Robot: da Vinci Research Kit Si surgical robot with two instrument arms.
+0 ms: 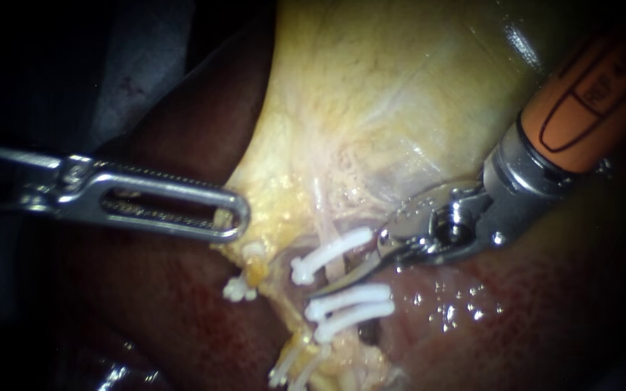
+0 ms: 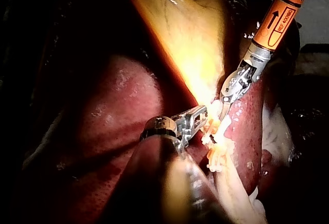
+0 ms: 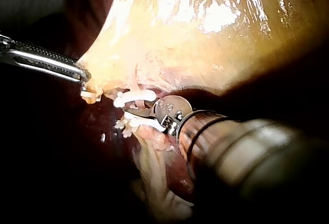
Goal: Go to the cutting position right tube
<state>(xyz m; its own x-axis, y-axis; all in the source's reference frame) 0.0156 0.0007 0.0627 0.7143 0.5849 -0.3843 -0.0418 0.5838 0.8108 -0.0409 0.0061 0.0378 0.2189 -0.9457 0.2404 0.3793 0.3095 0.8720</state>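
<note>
**Q:** Endoscope view?
**A:** The left instrument (image 1: 232,217) enters from 9 o'clock, jaws clamped on the gallbladder (image 1: 371,94) edge. The right instrument (image 1: 348,264) enters from 2 o'clock, blades apart at the right tube (image 1: 325,228), between the upper clip (image 1: 331,253) and the lower clips (image 1: 349,304).

**Q:** Left wrist view?
**A:** Only here the liver (image 2: 118,95) bulges beside the left instrument. The blade gap cannot be made out.

**Q:** Right wrist view?
**A:** One blade lies between the clips. The tube there is visible.
</note>
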